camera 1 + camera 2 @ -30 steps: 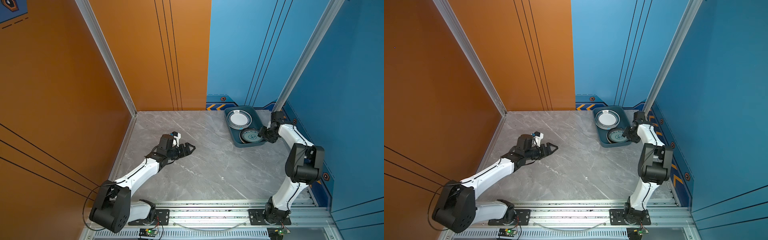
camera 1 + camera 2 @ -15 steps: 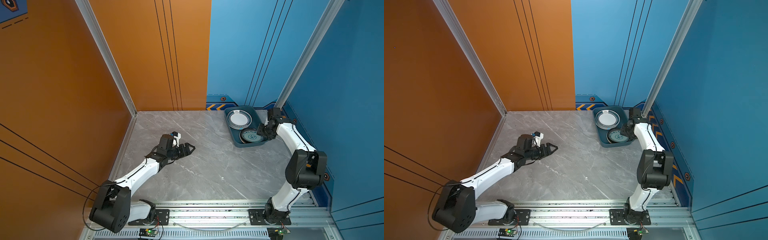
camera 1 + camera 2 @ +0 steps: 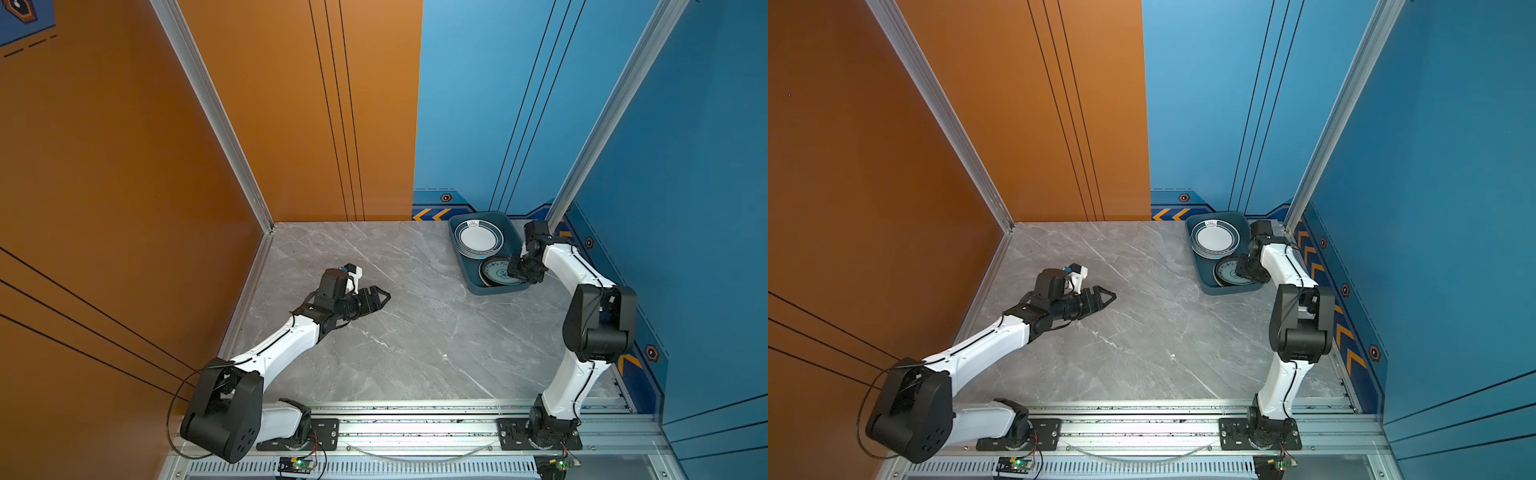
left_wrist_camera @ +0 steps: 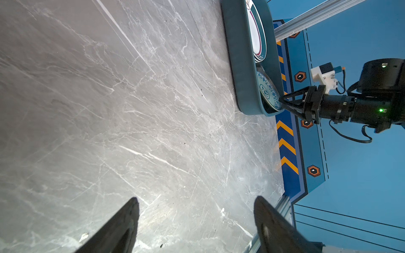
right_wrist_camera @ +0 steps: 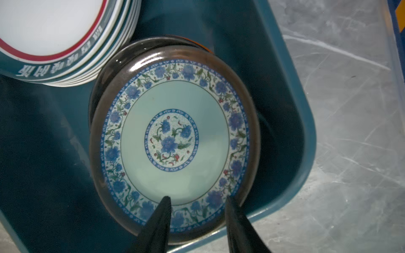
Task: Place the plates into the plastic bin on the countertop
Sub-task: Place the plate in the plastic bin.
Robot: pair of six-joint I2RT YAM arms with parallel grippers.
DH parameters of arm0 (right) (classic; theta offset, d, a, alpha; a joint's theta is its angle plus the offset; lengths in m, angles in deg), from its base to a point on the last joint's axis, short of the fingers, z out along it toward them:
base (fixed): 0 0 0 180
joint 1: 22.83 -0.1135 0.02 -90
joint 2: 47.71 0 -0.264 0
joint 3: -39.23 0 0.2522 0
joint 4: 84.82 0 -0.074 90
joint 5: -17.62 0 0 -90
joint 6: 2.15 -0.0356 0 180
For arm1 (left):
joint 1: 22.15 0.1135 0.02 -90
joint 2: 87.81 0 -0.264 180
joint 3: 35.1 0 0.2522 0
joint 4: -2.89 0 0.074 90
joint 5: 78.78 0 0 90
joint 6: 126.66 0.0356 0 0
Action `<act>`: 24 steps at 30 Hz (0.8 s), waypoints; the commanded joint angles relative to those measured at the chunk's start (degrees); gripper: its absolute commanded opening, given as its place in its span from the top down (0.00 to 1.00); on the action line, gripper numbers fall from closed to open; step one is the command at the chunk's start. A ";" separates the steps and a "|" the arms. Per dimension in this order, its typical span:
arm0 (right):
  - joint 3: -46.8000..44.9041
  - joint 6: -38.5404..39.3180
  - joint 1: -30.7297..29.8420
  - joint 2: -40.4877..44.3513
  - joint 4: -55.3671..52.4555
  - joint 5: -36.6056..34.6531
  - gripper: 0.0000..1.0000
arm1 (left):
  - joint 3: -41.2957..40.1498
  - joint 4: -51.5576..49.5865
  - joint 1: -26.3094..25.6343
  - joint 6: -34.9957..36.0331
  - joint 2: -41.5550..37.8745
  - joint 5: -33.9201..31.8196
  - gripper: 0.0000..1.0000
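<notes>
Pincer L [image 4: 196, 199] spread wide abv grey marble surface [image 4: 109, 109]; pincer R [image 5: 198, 198] part-spread over round teal floral plate [image 5: 175, 140] in dark teal-blue plastic bin [image 5: 285, 109].

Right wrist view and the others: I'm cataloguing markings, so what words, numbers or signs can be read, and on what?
White Chinese characters, green rim of the top white plate: upside down, too blurred to quote.
Wavy-line emblem on that rim: a picture, no letters.
Orange chevrons: arrows only.
Hexagon badges: inner mark too small to read.
No other text shows.
</notes>
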 commanded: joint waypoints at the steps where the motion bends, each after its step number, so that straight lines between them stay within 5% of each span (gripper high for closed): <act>1: 1.41 0.84 -0.16 -1.53 -1.84 0.70 0.57 | 1.35 0.29 -0.49 0.87 1.27 0.71 0.17; 19: 1.47 0.39 -0.32 -0.25 -0.06 0.77 0.56 | 1.66 -0.37 -0.35 1.65 1.38 1.02 0.17; 24: -0.80 0.47 -1.57 7.19 3.40 5.15 0.44 | 3.18 -2.21 0.13 3.36 1.03 0.71 0.17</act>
